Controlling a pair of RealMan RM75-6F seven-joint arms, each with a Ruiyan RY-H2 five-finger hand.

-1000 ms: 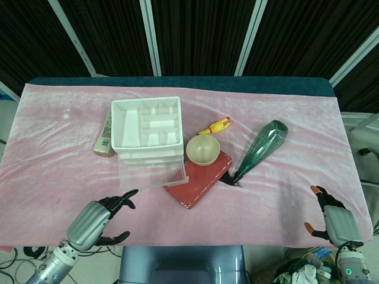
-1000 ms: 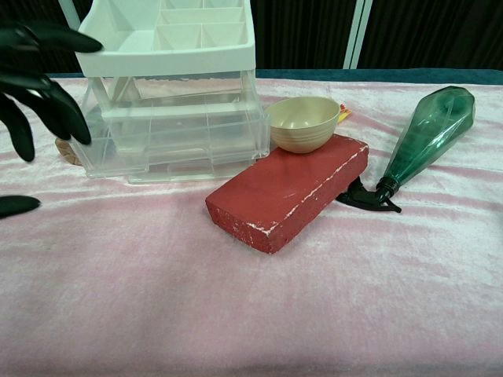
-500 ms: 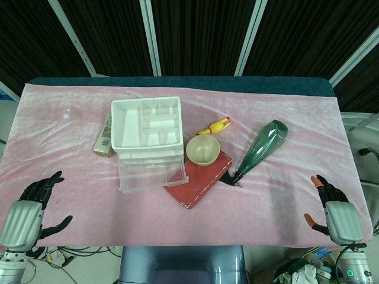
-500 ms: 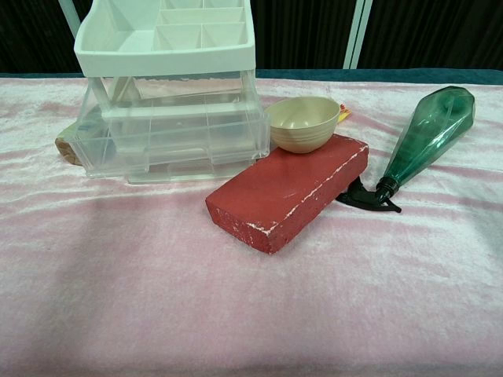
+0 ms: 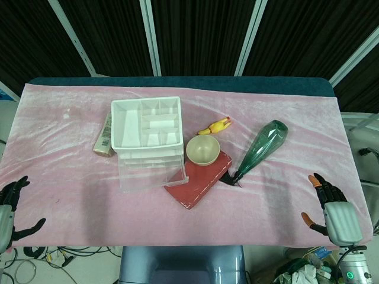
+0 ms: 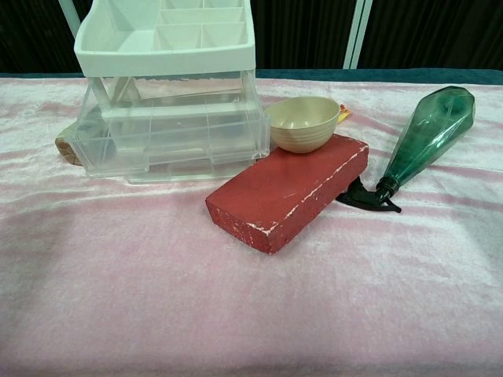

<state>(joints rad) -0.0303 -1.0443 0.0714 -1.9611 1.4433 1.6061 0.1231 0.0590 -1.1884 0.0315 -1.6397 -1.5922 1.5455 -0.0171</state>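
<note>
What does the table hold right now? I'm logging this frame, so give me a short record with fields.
left hand: open, at the table's near left edge, holding nothing
right hand: open, at the near right edge, holding nothing
organizer: white divided tray atop a clear drawer unit
brick: red, lying flat
bowl: beige, resting on the brick's far end
spray bottle: green, lying on its side
cloth: pink

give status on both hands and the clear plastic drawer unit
Left hand and right hand open, off the table's edges. Clear plastic drawer unit untouched. Nothing near either hand.
</note>
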